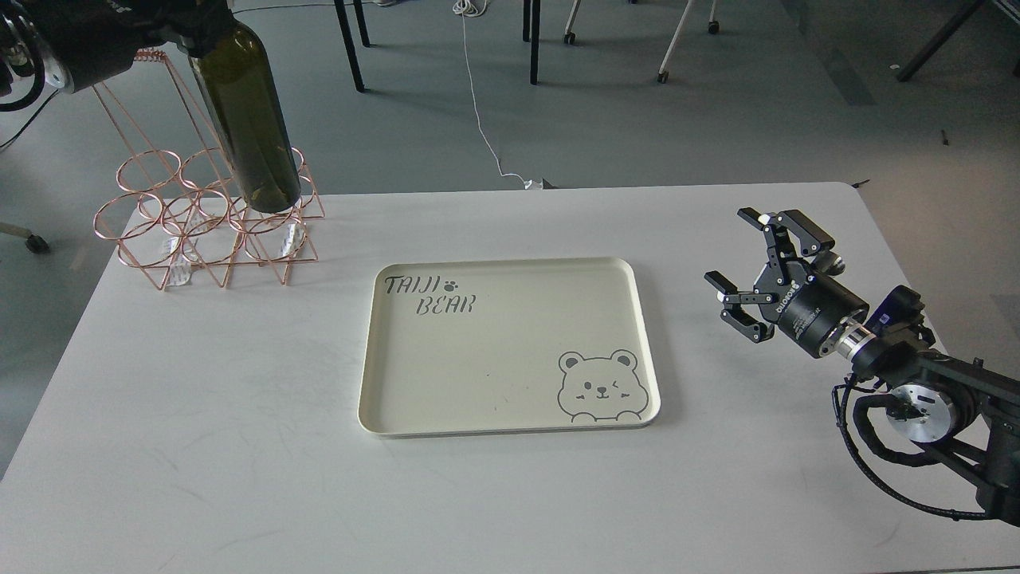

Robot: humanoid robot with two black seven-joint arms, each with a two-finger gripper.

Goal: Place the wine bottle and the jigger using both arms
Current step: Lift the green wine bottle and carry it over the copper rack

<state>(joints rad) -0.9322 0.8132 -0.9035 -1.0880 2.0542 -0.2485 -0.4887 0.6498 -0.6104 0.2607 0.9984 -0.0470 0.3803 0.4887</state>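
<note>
The wine bottle [247, 119] is dark olive-green and tilted at the back left. Its neck is hidden in my left gripper [195, 28], which is closed around the bottle's top at the upper left edge. The bottle's base hangs at the top rings of a copper wire rack [199, 231]; I cannot tell whether it touches them. My right gripper [745, 275] is open and empty, low over the table at the right, pointing left toward the tray. A small silvery part [833, 261] shows just behind it; I cannot tell whether it is the jigger.
A cream tray [382, 399] with a bear drawing and "TAIJI BEAR" lettering lies empty at the table's middle. The white table [199, 446] ends shortly behind the rack. Chair legs and a white cable [478, 112] are on the floor beyond.
</note>
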